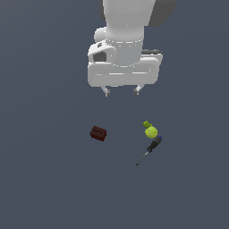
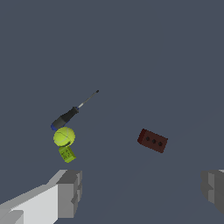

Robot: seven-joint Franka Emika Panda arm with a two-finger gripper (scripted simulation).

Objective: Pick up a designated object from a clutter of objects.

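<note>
My gripper (image 1: 121, 92) hangs spread and empty above the brick (image 1: 98, 133) (lying askew), so an unaligned descent could knock it aside.

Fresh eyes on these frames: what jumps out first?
The big white arm with its gripper hanging over the grey floor, jaws spread wide and empty. Below it, the dark maroon brick lies alone toward the exterior view's left. Off to that view's right, the bright yellow-green ball sits pressed between a small green piece and the black-handled screwdriver.
</note>
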